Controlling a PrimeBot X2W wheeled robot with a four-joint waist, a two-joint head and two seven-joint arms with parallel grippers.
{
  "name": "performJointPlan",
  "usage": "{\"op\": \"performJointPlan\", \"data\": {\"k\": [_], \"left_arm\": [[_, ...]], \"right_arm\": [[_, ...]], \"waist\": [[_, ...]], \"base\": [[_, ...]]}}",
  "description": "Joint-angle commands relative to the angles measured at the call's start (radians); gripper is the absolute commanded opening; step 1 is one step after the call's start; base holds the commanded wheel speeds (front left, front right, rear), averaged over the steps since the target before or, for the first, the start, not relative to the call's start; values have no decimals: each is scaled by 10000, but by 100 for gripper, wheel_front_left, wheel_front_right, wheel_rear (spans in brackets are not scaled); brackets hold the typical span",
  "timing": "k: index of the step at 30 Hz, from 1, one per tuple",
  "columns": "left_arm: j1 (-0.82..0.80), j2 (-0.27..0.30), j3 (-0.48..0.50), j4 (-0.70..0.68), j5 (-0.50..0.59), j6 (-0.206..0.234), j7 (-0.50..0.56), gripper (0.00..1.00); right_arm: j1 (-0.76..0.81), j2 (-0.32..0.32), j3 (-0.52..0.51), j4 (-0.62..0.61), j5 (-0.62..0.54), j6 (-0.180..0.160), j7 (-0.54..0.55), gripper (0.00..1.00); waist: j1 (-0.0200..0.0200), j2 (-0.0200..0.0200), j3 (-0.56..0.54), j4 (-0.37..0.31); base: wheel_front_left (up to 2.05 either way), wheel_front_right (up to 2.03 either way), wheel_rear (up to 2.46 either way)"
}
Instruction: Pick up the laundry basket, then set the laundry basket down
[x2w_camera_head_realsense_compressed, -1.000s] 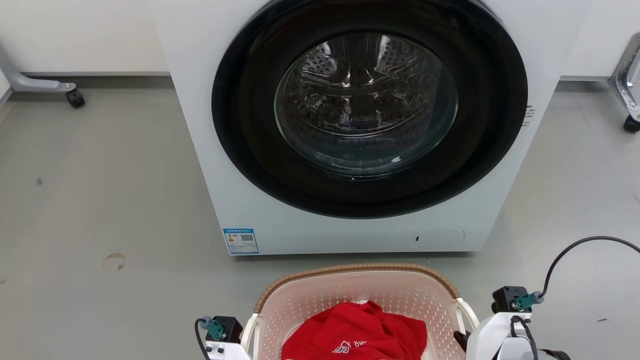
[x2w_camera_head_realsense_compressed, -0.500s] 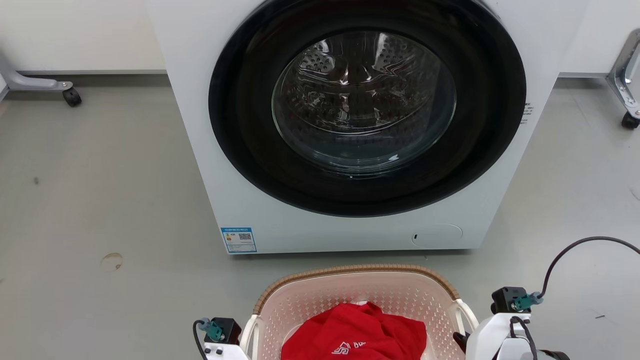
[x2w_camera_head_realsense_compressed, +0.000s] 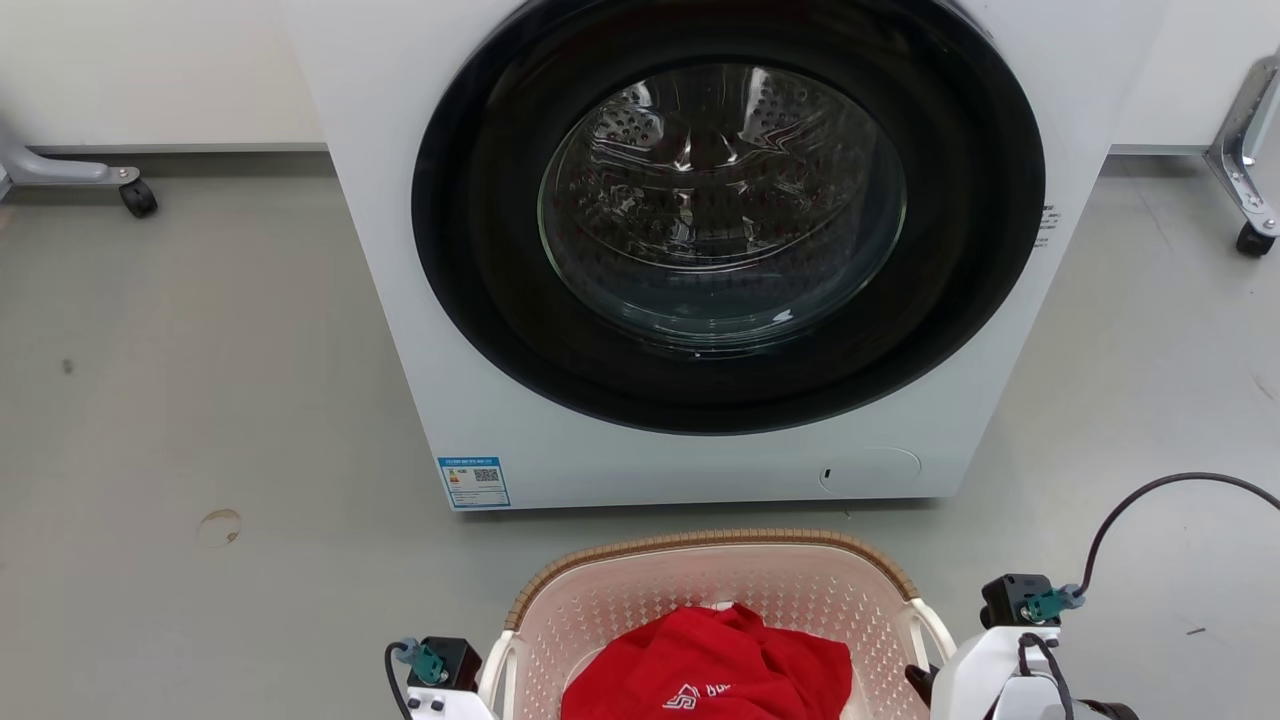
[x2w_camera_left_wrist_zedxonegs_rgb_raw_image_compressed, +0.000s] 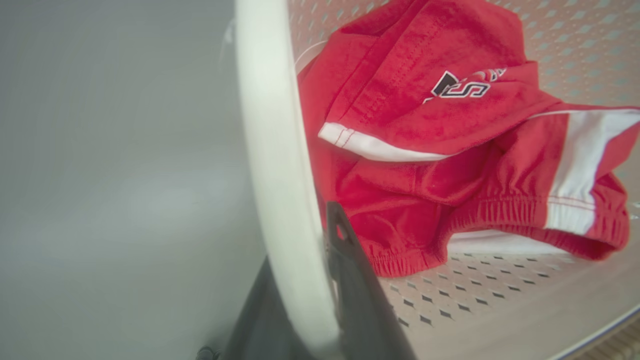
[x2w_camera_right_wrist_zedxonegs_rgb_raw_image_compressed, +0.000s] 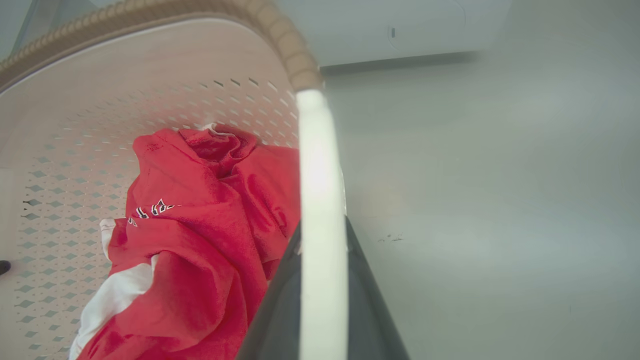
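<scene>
- Pale pinkish-white perforated plastic laundry basket (x2w_camera_head_realsense_compressed: 650, 590) with a brown woven-look rim sits at bottom centre of the head view, just in front of the white front-loading washing machine (x2w_camera_head_realsense_compressed: 480, 380) and apart from it.
- Can't tell whether the basket rests on the grey floor (x2w_camera_head_realsense_compressed: 200, 400) or is lifted off it.
- Left gripper (x2w_camera_left_wrist_zedxonegs_rgb_raw_image_compressed: 300, 240): two dark fingers clamped on the basket's left white handle (x2w_camera_left_wrist_zedxonegs_rgb_raw_image_compressed: 272, 150), one finger on each side of the bar.
- Right gripper (x2w_camera_right_wrist_zedxonegs_rgb_raw_image_compressed: 322, 235): same, dark fingers closed around the right white handle (x2w_camera_right_wrist_zedxonegs_rgb_raw_image_compressed: 320, 200), with the bar running up between them.
- Crumpled red fabric garment (x2w_camera_head_realsense_compressed: 710, 670) with white trim and a small logo lies inside the basket, on its bottom, towards the near side.
- Washer's round dark door (x2w_camera_head_realsense_compressed: 470, 250) with a glass window looks closed; the metal drum is visible through the glass.
- Small blue label (x2w_camera_head_realsense_compressed: 473, 482) at the washer's lower left front corner.
- Right arm's white wrist housing (x2w_camera_head_realsense_compressed: 990, 660) is just beside the basket's right handle, with a black cable (x2w_camera_head_realsense_compressed: 1150, 495) looping up from it.
- Left arm's wrist block (x2w_camera_head_realsense_compressed: 440, 665) is just beside the left handle.
- Metal frame legs with black caster wheels at far left (x2w_camera_head_realsense_compressed: 138, 197) and far right (x2w_camera_head_realsense_compressed: 1247, 240), well apart from the basket.
</scene>
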Motion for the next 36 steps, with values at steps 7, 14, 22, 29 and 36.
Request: {"op": "performJointPlan", "data": {"k": [7, 14, 22, 29, 36], "left_arm": [[-346, 1453, 46, 578, -56, 161, -47, 0], [-359, 1464, -89, 602, -156, 161, -79, 0], [-355, 1457, -213, 608, -271, 161, -82, 0], [-380, 1473, -330, 629, -371, 161, -100, 0], [-408, 1453, -442, 653, -463, 161, -104, 0]], "right_arm": [[-447, -1304, 20, 489, 225, -142, -124, 0], [-449, -1297, 94, 492, 281, -142, -126, 0], [-439, -1293, 162, 505, 337, -142, -133, 0], [-456, -1295, 215, 515, 396, -142, -149, 0], [-477, -1327, 268, 511, 453, -142, -151, 0]], "waist": [[0, -1, 10, -29], [0, -1, 5, -69], [0, -1, 2, -105], [0, -1, 35, -128], [0, -1, 113, -113]], "base": [[0, 0, 0], [0, 0, 0], [0, 0, 0], [0, 0, 0], [0, 0, 0]]}}
